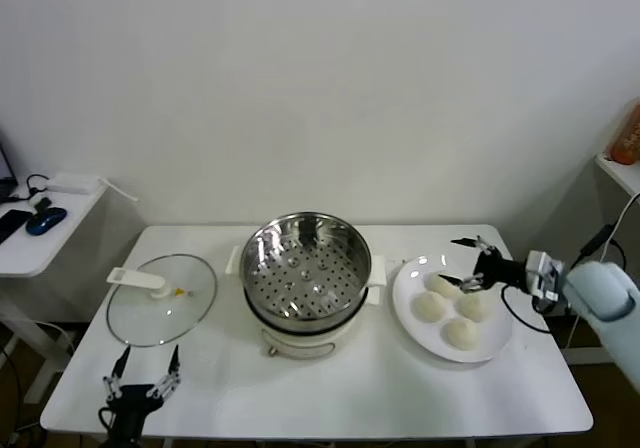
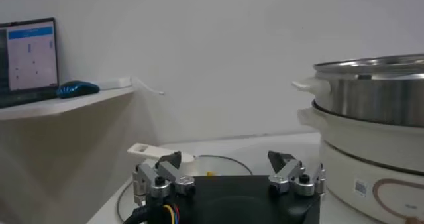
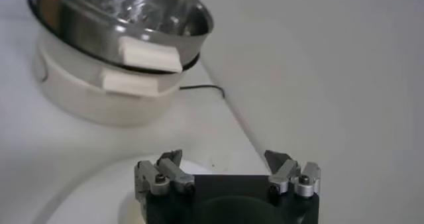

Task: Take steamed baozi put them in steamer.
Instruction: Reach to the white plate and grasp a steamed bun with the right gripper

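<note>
Four baozi (image 1: pixel 452 310) sit on white plate (image 1: pixel 410 313), right of steamer (image 1: pixel 306 268). I see steamer in middle of table (image 1: pixel 400 388), tray with holes bare inside. My right gripper (image 1: pixel 468 264) hangs over far side of plate, fingers wide apart, holding nothing. My left gripper (image 1: pixel 144 376) waits low at near left table edge, fingers apart too, just by glass lid (image 1: pixel 160 299).

You see four white baozi (image 1: pixel 450 308) on a white plate (image 1: pixel 405 293), and a shiny steel steamer (image 1: pixel 306 268) with perforated tray.
</note>
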{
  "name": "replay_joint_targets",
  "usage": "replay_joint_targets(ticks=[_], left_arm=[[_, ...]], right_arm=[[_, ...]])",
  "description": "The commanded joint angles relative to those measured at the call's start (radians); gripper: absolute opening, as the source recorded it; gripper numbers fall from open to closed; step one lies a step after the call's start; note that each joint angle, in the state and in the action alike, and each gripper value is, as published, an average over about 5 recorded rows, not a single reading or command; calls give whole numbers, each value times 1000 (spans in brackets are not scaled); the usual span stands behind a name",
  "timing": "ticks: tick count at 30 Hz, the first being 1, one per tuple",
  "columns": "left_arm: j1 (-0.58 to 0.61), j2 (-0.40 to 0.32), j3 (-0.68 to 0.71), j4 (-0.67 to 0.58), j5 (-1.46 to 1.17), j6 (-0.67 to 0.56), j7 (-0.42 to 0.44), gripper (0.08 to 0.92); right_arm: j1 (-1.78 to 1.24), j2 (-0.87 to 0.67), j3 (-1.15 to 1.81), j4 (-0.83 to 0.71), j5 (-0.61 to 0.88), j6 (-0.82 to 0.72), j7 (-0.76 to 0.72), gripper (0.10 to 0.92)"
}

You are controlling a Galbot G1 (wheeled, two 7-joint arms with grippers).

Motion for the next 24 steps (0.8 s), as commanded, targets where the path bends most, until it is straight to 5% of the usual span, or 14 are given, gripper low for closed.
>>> replay_joint_targets(ticks=[1, 11, 24], left_arm=[[-2, 5, 0, 1, -1, 1, 0, 823], [-16, 9, -6, -9, 0, 17, 1, 823], [-44, 10, -9, -16, 14, 44, 3, 823]], right_arm=[[497, -18, -459, -237, -37, 26, -235, 823], [733, 179, -839, -441, -76, 82, -331, 823], [684, 331, -891, -584, -128, 67, -321, 823]])
